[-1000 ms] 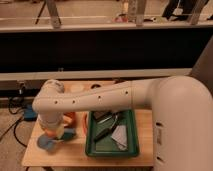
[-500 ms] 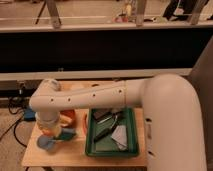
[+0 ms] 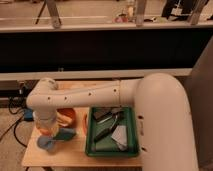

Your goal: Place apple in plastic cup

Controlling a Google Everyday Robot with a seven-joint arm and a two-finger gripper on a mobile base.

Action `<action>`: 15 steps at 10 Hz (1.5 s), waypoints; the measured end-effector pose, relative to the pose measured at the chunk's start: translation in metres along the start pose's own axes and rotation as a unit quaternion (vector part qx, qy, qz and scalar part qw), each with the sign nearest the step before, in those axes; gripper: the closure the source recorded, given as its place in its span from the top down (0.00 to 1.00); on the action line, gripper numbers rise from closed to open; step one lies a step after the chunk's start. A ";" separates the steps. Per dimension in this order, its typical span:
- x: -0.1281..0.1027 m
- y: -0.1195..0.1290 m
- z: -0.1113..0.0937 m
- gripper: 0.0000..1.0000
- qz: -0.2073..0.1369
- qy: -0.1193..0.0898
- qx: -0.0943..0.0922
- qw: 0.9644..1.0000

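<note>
My arm reaches from the right across the small wooden table [image 3: 75, 155]. Its wrist turns down at the left, and the gripper [image 3: 45, 124] points down over the table's left part. A small orange-red round shape, which looks like the apple [image 3: 45, 132], shows right under the gripper's end. I cannot tell whether it is held. The clear plastic cup shows under the gripper.
An orange bowl [image 3: 67, 117] sits just right of the gripper. A blue item [image 3: 46, 144] and a teal item [image 3: 65, 134] lie in front of it. A green tray [image 3: 131, 131] with dark tools and a grey piece fills the table's right half. A dark counter wall runs behind.
The wrist has shifted slightly to the left over the table's left part. The bowl, the tray and the blue item have not moved.
</note>
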 end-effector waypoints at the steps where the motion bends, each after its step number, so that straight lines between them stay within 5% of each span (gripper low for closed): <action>1: 0.001 0.000 0.000 0.08 -0.017 -0.003 -0.002 1.000; 5: -0.004 -0.014 0.008 0.08 -0.132 -0.035 -0.009 0.991; 7: -0.004 -0.015 0.011 0.08 -0.155 -0.047 -0.008 0.987; 11: -0.009 -0.021 0.019 0.08 -0.214 -0.094 -0.014 0.972; 15: -0.012 -0.022 0.028 0.08 -0.240 -0.122 -0.040 0.962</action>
